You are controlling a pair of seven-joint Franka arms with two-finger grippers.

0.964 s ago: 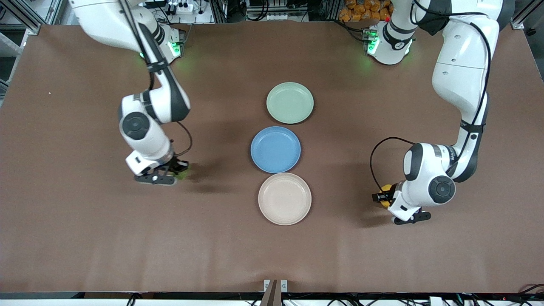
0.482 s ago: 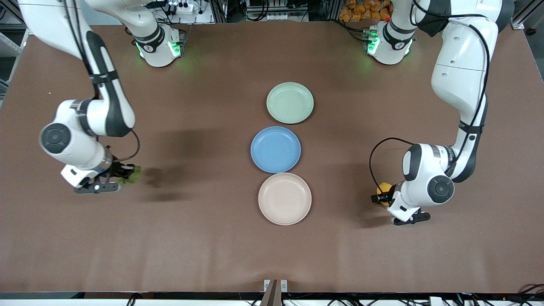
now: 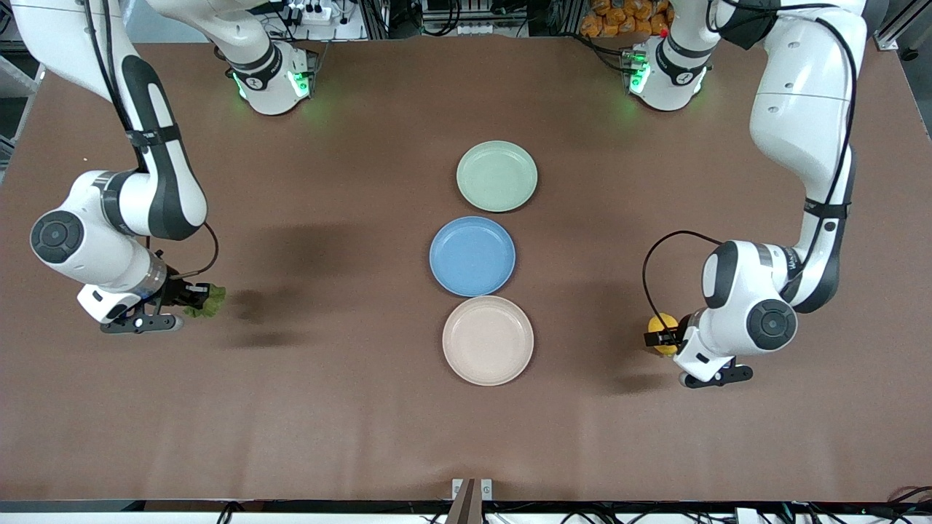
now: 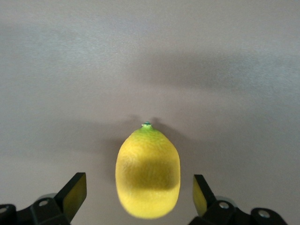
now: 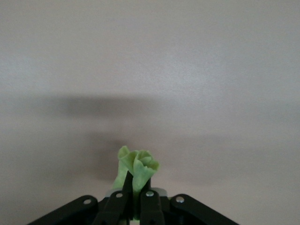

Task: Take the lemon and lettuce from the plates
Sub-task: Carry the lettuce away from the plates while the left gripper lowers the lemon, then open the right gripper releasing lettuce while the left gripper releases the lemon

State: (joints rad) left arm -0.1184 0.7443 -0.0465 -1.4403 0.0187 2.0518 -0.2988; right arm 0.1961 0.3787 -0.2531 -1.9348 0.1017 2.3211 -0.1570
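A high front camera faces both arm bases across the whole bench. Each wrist camera looks close down past its claw at the bench, a patch the front view shares.

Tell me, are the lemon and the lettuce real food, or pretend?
Probably pretend, though I can't be sure. The lemon looks like smooth moulded plastic with an even yellow skin and a neat green tip. The lettuce, pinched in the right pincer, looks like soft pale-green rubbery plastic with thick, stiff folds.
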